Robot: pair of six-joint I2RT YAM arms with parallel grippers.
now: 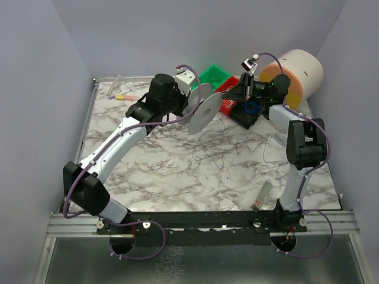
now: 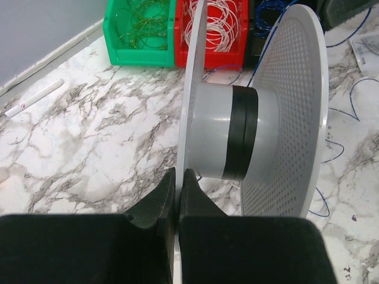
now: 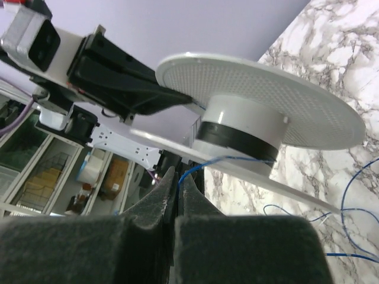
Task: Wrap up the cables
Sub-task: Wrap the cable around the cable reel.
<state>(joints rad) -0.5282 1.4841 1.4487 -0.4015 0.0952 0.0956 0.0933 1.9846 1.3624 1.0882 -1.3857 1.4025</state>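
My left gripper (image 2: 179,173) is shut on the rim of one flange of a white perforated spool (image 2: 228,133), holding it on edge above the table; it also shows in the top view (image 1: 201,109). A black band circles the spool's hub. My right gripper (image 3: 177,174) is shut on one hair-thin cable (image 3: 195,168), which looks blue here and runs from my fingertips to the hub. In the top view the right gripper (image 1: 234,93) is just right of the spool. More thin dark cables (image 1: 219,148) lie loose on the marble below the spool.
Green bin (image 1: 212,76), red bin (image 1: 228,94) with white wire rings, and a black bin holding a blue coil (image 1: 251,108) stand behind the spool. A big white and orange roll (image 1: 296,74) lies at the back right. A small tool (image 1: 263,195) lies near the front edge.
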